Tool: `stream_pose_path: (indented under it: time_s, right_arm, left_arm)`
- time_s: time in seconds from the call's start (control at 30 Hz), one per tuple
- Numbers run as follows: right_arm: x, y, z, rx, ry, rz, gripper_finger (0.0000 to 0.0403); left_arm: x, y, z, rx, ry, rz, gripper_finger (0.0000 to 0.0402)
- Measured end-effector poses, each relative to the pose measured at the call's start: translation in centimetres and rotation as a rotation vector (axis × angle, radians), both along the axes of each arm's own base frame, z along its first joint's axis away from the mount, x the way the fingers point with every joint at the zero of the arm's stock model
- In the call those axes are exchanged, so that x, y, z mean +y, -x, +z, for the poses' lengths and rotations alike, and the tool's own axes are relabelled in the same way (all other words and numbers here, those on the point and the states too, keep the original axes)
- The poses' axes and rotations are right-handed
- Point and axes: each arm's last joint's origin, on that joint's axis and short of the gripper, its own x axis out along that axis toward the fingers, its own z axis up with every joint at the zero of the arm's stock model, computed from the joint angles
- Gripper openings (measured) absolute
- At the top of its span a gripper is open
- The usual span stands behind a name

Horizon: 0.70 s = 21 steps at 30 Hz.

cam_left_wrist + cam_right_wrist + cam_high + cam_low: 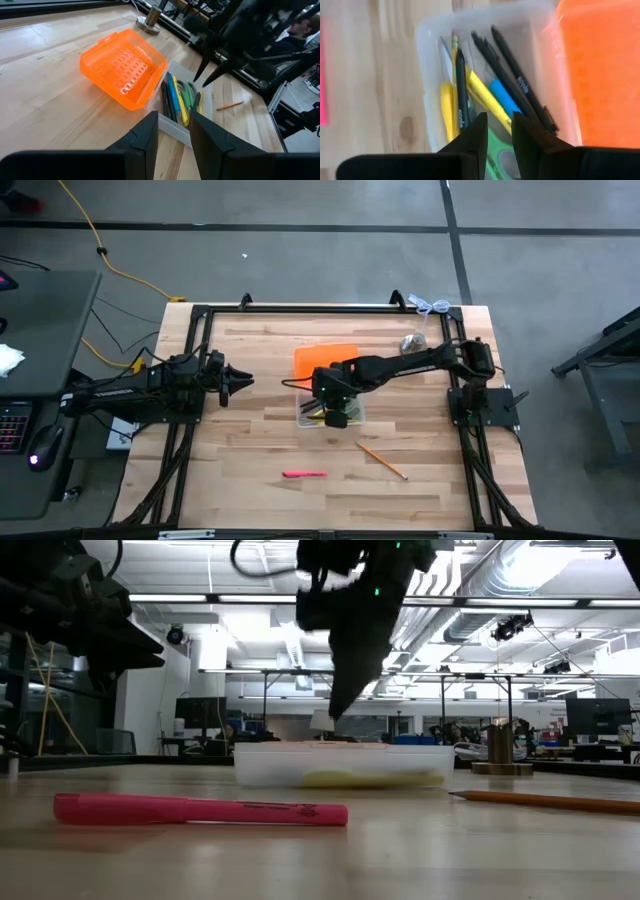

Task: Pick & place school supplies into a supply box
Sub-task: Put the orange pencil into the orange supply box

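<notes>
Supply box (330,416) sits mid-counter (260,450), clear tray with its orange lid (325,357) folded open on the far side. Inside the tray — black pens (512,80), a yellow marker (482,97), a blue marker (504,99), a pencil (454,55), green-handled scissors (497,152).

Right gripper (336,418) hangs directly over the box, fingers (470,137) pointing down into it, parted by a narrow gap, nothing between them.

Left gripper (240,381) waits left of the box, well apart from it, raised off the counter; fingers (145,137) stand slightly apart, empty.

Still outside the box: a pink marker (304,474) toward the near edge of the counter, and a wooden pencil (381,460) lying near-right of the box. A silver bell-shaped object (412,342) stands beyond the box to the right, near the far rail.
</notes>
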Motion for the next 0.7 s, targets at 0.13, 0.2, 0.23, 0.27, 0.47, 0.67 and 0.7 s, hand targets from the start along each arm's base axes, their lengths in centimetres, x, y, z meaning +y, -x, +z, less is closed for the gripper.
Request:
stream_pose_path:
  time_s: [0.13, 0.2, 0.23, 0.27, 0.47, 0.67, 0.7]
  right_arm:
    - [0.1, 0.7, 2.4, -0.069, 0.0, -0.005, 0.0062]
    - [0.3, 1.1, 3.5, -0.099, -0.008, -0.015, 0.0062]
    - [0.4, 1.3, 4.0, -0.114, -0.01, -0.013, 0.0062]
    - [0.5, 1.5, 4.6, -0.132, -0.01, -0.01, 0.0062]
    - [2.0, 2.6, 7.4, -0.235, -0.002, 0.022, 0.0062]
    - [3.7, 3.3, 9.4, -0.333, -0.011, 0.064, 0.0062]
    - [3.9, 3.4, 9.7, -0.351, -0.009, 0.068, 0.0062]
  left_arm:
    - [0.0, 0.0, 0.0, 0.0, 0.001, -0.003, 0.014]
    - [0.0, 0.0, 0.0, 0.0, 0.002, -0.009, 0.014]
    - [0.0, 0.0, 0.0, 0.001, 0.004, -0.015, 0.014]
    - [-0.1, 0.0, -0.1, 0.005, 0.006, -0.02, 0.014]
    - [-0.1, 0.1, -0.3, 0.027, 0.01, -0.021, 0.014]
    - [-0.1, 0.1, -0.3, 0.029, 0.011, -0.021, 0.014]
    - [-0.1, 0.1, -0.3, 0.03, 0.011, -0.024, 0.014]
